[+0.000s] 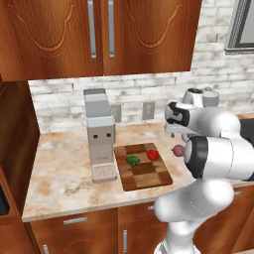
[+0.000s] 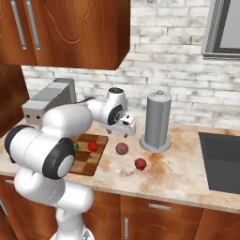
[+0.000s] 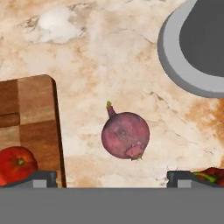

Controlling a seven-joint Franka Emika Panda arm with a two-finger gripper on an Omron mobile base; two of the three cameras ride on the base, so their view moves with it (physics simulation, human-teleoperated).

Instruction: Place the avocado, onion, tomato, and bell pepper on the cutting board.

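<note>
Overhead, the claw (image 3: 112,177) hangs wide open and empty above the onion (image 3: 125,134), which rests on the worktop (image 3: 109,65) beside the cutting board (image 3: 30,113).

No readable text from my cameras, no legible labels, no legible brands, no numbers, no signs on anything I can see, nothing printed on the desk (image 2: 187,173) or the cabinet doors (image 1: 124,34)

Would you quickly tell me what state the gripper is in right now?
Gripper: open and holding nothing, poised above the onion that lies on the countertop.
</note>
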